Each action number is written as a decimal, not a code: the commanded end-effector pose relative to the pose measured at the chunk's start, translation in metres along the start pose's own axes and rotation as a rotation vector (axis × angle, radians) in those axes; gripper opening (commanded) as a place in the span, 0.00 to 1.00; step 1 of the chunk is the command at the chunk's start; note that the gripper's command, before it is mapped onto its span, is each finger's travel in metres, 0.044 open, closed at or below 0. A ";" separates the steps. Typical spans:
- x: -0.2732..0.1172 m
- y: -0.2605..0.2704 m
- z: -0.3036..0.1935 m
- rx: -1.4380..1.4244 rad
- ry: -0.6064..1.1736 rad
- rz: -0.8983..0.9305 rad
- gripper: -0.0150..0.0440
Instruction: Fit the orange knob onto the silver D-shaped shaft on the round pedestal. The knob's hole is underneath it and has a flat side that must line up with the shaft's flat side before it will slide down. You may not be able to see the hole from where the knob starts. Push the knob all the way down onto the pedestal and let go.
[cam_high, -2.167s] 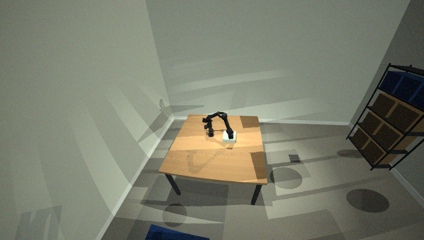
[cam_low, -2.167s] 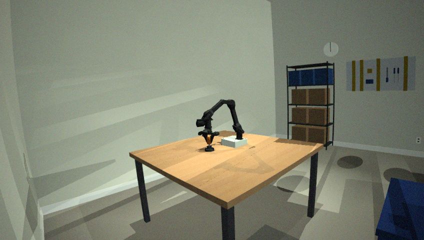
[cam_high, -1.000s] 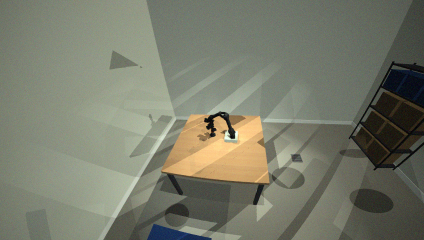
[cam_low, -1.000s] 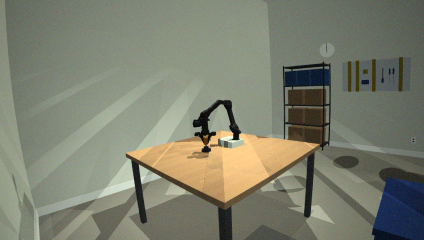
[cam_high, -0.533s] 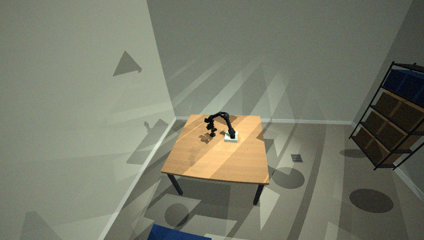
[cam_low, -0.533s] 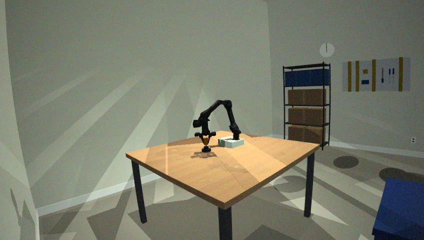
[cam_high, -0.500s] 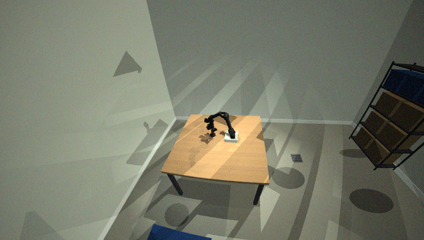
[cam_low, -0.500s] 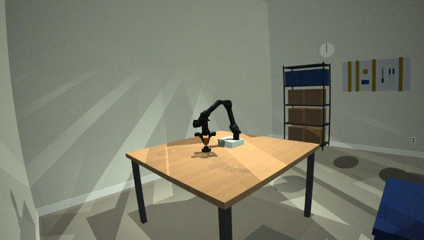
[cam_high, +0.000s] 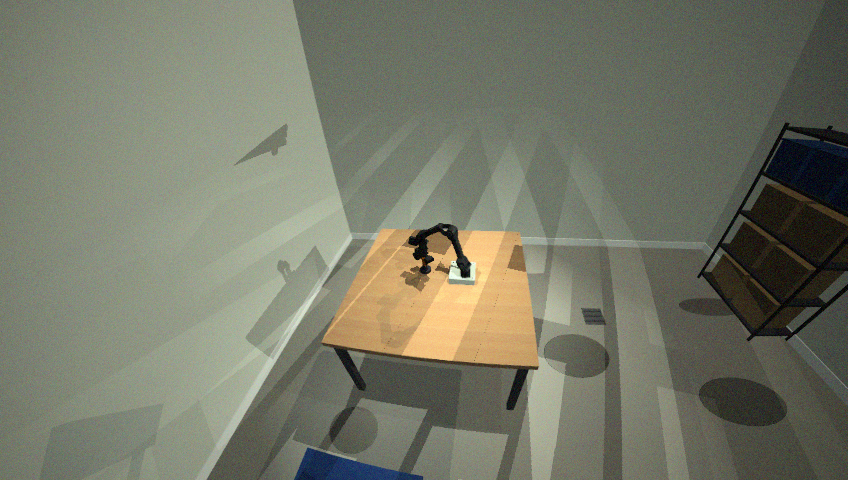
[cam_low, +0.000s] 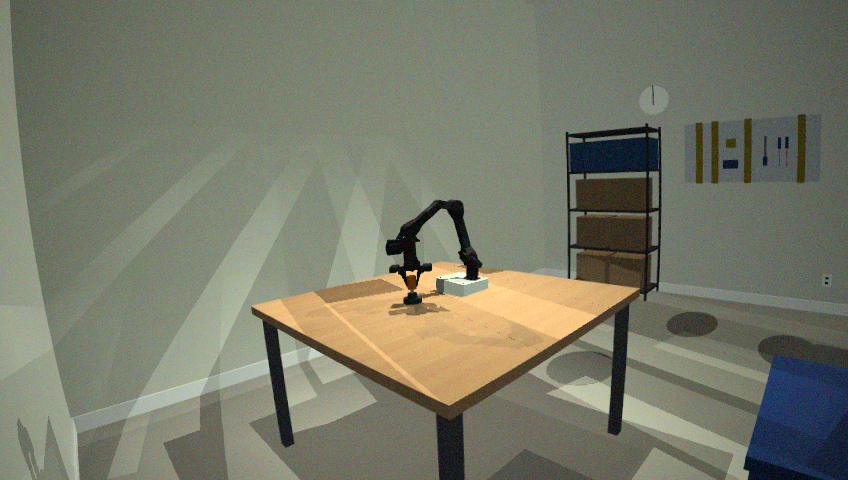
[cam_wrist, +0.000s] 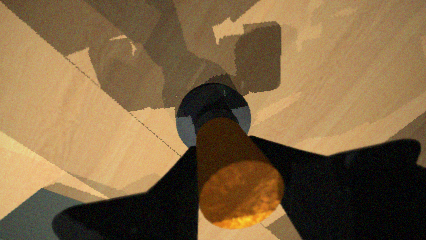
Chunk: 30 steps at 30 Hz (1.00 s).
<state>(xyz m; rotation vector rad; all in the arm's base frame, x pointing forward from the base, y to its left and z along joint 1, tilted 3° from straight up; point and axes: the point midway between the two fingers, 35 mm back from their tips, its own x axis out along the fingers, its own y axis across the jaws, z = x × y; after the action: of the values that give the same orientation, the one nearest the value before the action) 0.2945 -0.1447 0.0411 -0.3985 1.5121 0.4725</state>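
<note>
My gripper (cam_low: 411, 284) (cam_wrist: 223, 143) is shut on the orange knob (cam_low: 411, 281) (cam_wrist: 242, 195), which stands upright between the fingers. It is over the dark round pedestal (cam_high: 424, 270) (cam_low: 411, 299) (cam_wrist: 185, 129). In the exterior view the knob's lower end is just above the pedestal, with a small pale gap or bit of shaft between them. In the wrist view the knob overlaps the front of the pedestal and hides the silver shaft. The hole under the knob and both flat sides are hidden, so I cannot tell whether they line up.
The arm's white base block (cam_high: 461, 280) (cam_low: 465, 286) stands beside the pedestal on the wooden table (cam_high: 440, 327) (cam_low: 440, 368). Strong shadows cross the table top. A shelf rack with boxes (cam_high: 779, 211) (cam_low: 614, 196) stands away from the table, and a blue object (cam_high: 351, 466) (cam_low: 800, 410) is off the table.
</note>
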 end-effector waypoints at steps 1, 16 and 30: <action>-0.003 -0.002 0.001 -0.030 0.001 -0.008 0.25; 0.001 -0.001 0.000 -0.214 0.002 -0.007 0.25; 0.001 -0.002 0.000 -0.214 0.002 -0.007 0.25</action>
<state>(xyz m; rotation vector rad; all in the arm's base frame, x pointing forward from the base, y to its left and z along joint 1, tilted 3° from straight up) 0.2949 -0.1450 0.0395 -0.5619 1.4660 0.6308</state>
